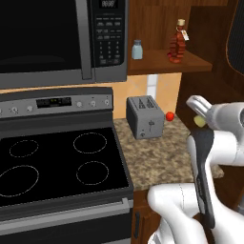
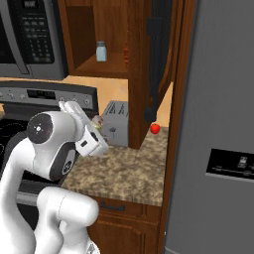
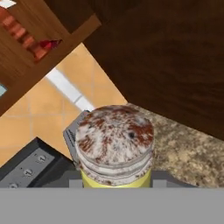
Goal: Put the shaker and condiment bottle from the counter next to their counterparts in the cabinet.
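My gripper point(image 1: 200, 120) is shut on the yellow-green shaker point(image 3: 115, 148), held in the air above the right part of the speckled counter point(image 1: 157, 157). The shaker's mottled white and reddish-brown cap faces the hand camera. From the right base it shows as a small yellow-green spot point(image 2: 97, 122) at the gripper point(image 2: 96, 123), in front of the toaster. The amber-red ribbed condiment bottle point(image 1: 177, 45) stands upright on the cabinet shelf point(image 1: 157, 63), right of the pale blue shaker point(image 1: 137, 49). A small red patch point(image 3: 49, 43) sits by the bottle's base.
A silver toaster point(image 1: 144, 116) stands at the back of the counter with a small red ball point(image 1: 169, 115) to its right. The black stovetop point(image 1: 57, 167) and microwave point(image 1: 47, 38) lie left. The cabinet door point(image 2: 158, 49) hangs open; a grey fridge point(image 2: 223, 124) closes the right side.
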